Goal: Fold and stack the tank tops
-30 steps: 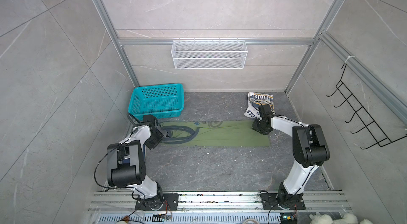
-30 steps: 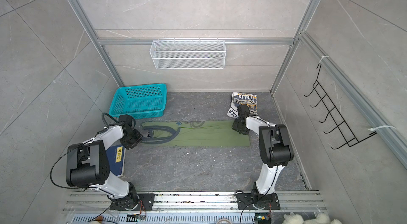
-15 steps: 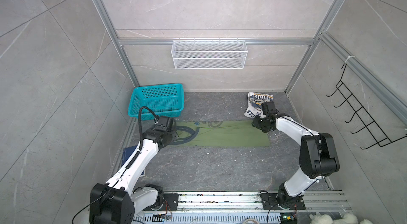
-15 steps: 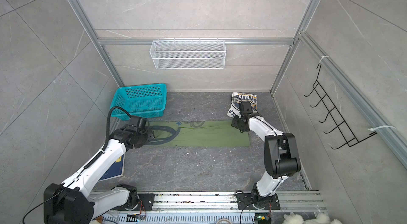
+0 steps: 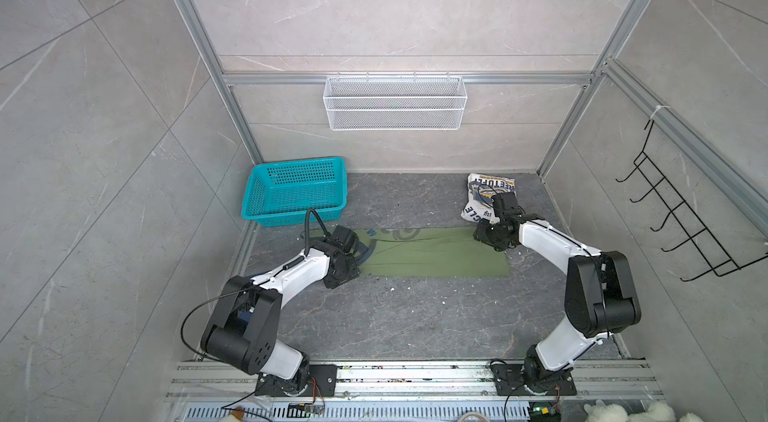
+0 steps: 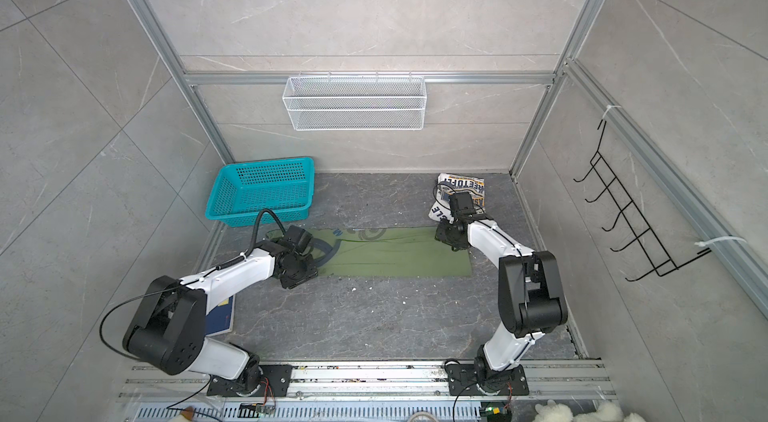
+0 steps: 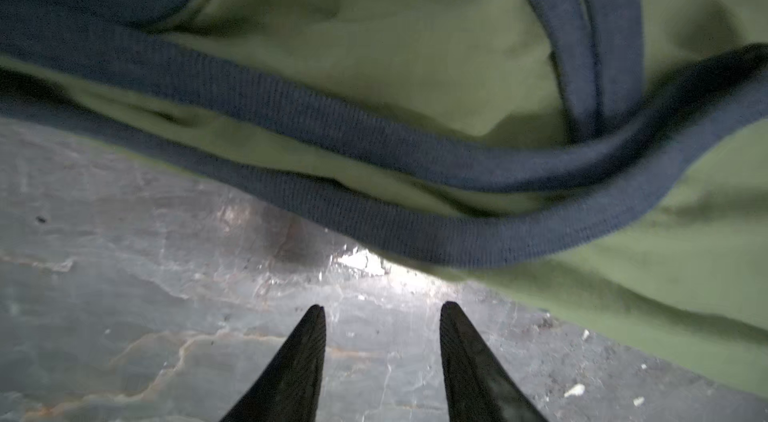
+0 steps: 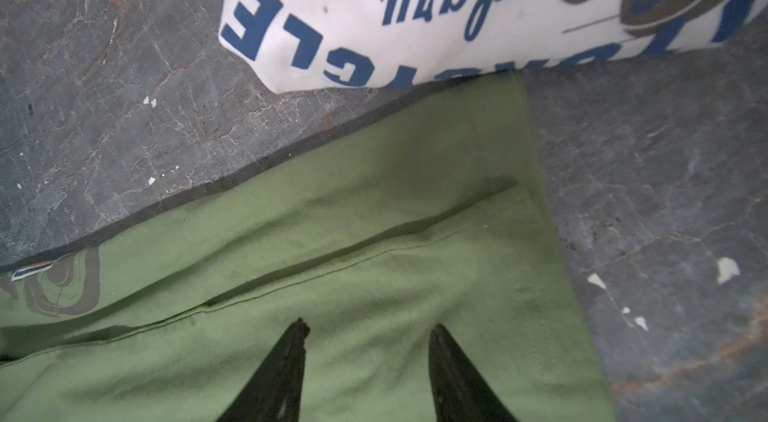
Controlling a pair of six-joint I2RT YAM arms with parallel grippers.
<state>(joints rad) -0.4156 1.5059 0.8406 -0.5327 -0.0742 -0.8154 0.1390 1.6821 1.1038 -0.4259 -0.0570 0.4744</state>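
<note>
The olive green tank top lies as a long folded strip across the table in both top views. The white tank top, with navy print, lies folded at the back right, touching the green top's far right corner. My left gripper is at the green top's left end. It is open over bare table, just short of the grey trim. My right gripper is open over the green cloth near its right hem.
A teal basket stands at the back left, close behind the left gripper. A dark blue book lies under the left arm. A white wire basket hangs on the back wall, and a black hook rack on the right wall.
The left arm has swung out from the far left strap end, and its gripper now sits further right at the top's near left edge. The right gripper has risen a little.
</note>
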